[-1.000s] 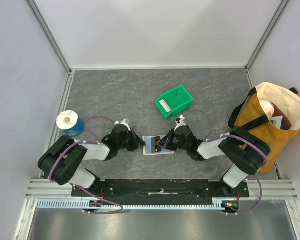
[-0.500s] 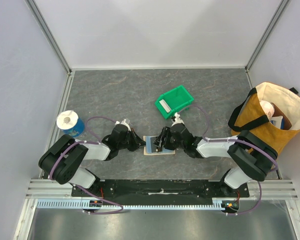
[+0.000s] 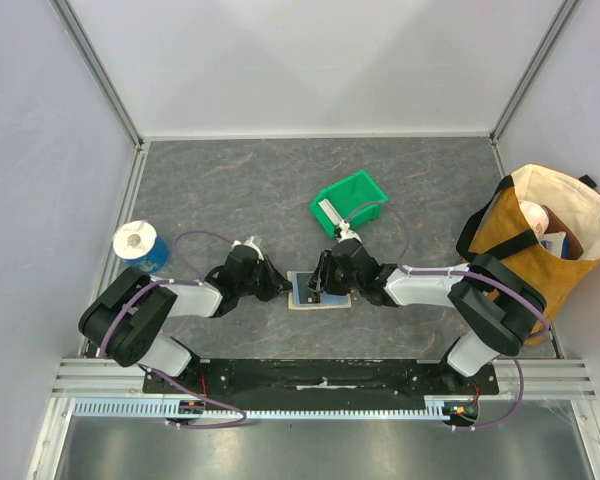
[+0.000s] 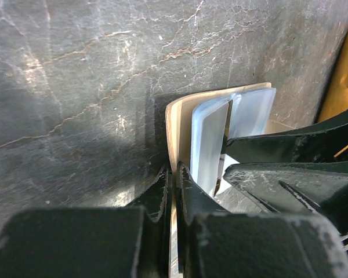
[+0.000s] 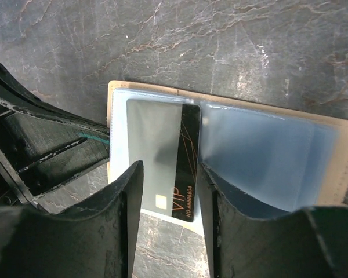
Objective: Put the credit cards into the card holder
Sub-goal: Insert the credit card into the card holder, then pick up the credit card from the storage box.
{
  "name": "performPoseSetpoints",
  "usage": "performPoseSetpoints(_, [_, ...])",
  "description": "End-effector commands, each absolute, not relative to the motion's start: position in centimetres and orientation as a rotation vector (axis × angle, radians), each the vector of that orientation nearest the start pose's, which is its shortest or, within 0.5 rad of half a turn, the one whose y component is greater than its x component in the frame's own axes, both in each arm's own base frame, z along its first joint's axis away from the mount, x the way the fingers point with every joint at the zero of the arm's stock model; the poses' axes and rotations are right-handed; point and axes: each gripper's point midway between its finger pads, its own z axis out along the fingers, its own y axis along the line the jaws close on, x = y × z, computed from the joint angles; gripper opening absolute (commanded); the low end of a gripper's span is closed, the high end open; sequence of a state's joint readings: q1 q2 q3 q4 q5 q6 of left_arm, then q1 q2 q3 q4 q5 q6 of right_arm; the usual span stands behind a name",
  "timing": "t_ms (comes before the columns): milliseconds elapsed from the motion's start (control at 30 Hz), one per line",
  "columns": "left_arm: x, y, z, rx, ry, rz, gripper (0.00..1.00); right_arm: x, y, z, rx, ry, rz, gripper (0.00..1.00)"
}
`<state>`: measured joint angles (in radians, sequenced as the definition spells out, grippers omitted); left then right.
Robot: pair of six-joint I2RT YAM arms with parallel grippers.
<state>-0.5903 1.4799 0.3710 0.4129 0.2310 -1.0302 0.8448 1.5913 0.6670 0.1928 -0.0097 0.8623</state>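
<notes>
So the left gripper (image 4: 174,174) is pinching the edge of the tan leathery holder (image 5: 261,153). The right gripper (image 5: 169,174) is hovering, jaws apart, over a glossy dark card (image 5: 162,145) half in a clear sleeve, with a green bin (image 3: 348,203) behind.

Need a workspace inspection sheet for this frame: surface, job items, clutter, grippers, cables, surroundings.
Surface: grey marbled table, no damage seen.
Job's things: tan card holder lies open; dark VIP card lies on one page.
Clutter: green bin holding a whitish item; blue roll; mustard tote bag.
Grippers: left gripper shut on the card holder's edge; right gripper open over the VIP card.
Cables: purple cables loop along both arms, no snag seen.
Surroundings: white walls enclose the table.
</notes>
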Motion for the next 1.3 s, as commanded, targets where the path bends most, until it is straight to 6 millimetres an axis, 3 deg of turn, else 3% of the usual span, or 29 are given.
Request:
performPoseSetpoints(0, [20.9,-22.5,-2.0,-0.411,2.618,-0.884,0.02,22.8,32.3,2.9,-0.043,2.487,0.892,0.46])
performPoseSetpoints(100, [20.7,-22.5,-2.0,-0.408,2.618,-0.887,0.02,22.9,33.2,4.0,-0.044,2.453,0.954,0.38])
performPoseSetpoints(300, [21.3,-22.9,-1.6,-0.378,2.623,-0.881,0.02,22.9,34.4,5.6,-0.052,2.418,1.026,0.33])
performPoseSetpoints(400, [21.7,-23.0,-1.6,-0.374,2.624,-0.869,0.02,23.6,33.8,5.8,-0.066,2.408,0.958,0.34])
performPoseSetpoints(467, [21.9,-22.9,-1.4,-0.381,2.62,-0.866,0.02,24.6,32.5,6.7,-0.082,2.396,0.846,0.39])
performPoseSetpoints(567, [22.2,-22.6,-1.1,-0.393,2.613,-0.851,0.02,27.2,30.3,10.1,-0.094,2.309,0.733,0.54])
performPoseSetpoints(700, [23.6,-22.2,-0.5,-0.396,2.592,-0.854,0.02,32.2,26.5,14.3,-0.065,2.234,0.638,0.63])
performPoseSetpoints(767, [24.7,-22.3,0.0,-0.383,2.584,-0.862,0.02,35.3,25.9,16.8,-0.098,2.19,0.661,0.66])
performPoseSetpoints(900, [26.9,-22.0,0.8,-0.369,2.564,-0.885,0.02,40.8,25.3,16.8,-0.223,2.238,0.653,0.73])
performPoseSetpoints(1033, [27.9,-22.4,1.3,-0.319,2.561,-0.917,0.02,45.0,25.0,15.4,-0.285,2.259,0.643,0.78])
performPoseSetpoints(1133, [27.9,-22.4,1.3,-0.279,2.564,-0.903,0.02,46.7,24.9,13.6,-0.305,2.305,0.65,0.8])
performPoseSetpoints(1267, [27.6,-22.2,1.0,-0.276,2.578,-0.905,0.02,47.1,25.9,11.8,-0.39,2.342,0.698,0.81])
